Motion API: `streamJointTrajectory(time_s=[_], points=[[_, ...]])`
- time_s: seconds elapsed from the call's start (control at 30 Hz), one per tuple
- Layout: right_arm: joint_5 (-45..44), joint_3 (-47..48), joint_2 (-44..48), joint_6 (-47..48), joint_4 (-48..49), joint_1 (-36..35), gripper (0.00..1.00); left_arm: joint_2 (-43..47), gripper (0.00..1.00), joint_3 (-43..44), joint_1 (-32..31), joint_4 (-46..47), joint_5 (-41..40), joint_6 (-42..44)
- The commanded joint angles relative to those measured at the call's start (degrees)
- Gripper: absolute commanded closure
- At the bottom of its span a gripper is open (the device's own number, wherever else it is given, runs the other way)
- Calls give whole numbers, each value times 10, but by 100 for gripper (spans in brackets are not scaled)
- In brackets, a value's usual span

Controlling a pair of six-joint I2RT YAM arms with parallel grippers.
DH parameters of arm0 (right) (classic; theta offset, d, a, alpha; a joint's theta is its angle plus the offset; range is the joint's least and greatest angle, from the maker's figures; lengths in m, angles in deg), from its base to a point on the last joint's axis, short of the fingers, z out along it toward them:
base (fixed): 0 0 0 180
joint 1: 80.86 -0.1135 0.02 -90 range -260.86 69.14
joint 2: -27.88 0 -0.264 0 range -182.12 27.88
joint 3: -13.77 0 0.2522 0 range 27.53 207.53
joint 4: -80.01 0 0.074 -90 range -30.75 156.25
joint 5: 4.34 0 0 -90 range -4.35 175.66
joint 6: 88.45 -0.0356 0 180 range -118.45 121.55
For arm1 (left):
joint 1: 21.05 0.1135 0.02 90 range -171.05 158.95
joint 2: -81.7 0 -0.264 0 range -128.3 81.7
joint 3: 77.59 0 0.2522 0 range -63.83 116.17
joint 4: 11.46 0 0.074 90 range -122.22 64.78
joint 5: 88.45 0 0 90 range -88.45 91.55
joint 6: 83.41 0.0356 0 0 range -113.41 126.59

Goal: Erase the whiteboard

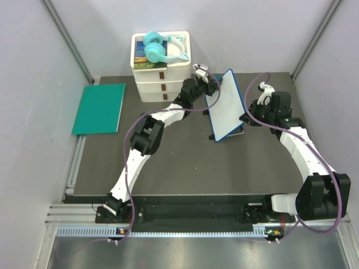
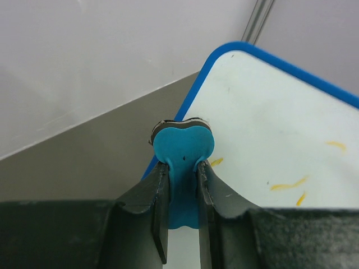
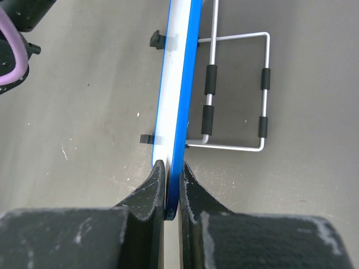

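The whiteboard [image 1: 227, 106], white with a thin blue frame, stands tilted on a wire stand at the middle of the dark table. In the left wrist view its face [image 2: 280, 123] carries several yellow-orange marks. My left gripper [image 2: 182, 168] is shut on a blue bone-shaped eraser [image 2: 182, 147], held at the board's upper left edge; in the top view it [image 1: 206, 78] sits at the board's far corner. My right gripper [image 3: 173, 171] is shut on the board's blue edge [image 3: 182, 84]; in the top view it [image 1: 249, 117] is at the board's right side.
A white drawer stack [image 1: 161, 73] with teal headphones [image 1: 160, 47] on top stands at the back, just left of my left arm. A green flat mat [image 1: 100, 107] lies at the table's left. The wire stand [image 3: 235, 92] spreads behind the board. Grey walls close in on both sides.
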Motion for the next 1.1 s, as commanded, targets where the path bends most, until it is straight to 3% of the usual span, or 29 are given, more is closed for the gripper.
streamJointTrajectory(time_s=[0.0,0.43,0.7,0.93,1.07], points=[[111,-35,-21,64,-130,-40,100,9,100,-37,-15,-77,51,17],[109,-36,-21,64,-124,-41,100,49,100,-39,-14,72,76,-49],[108,-35,-20,65,-131,-41,100,27,100,29,-9,44,223,-56],[107,-32,-21,65,-136,-41,100,11,100,30,-6,42,426,-69],[105,-33,-21,65,-133,-43,100,19,100,-3,-8,85,480,-112]])
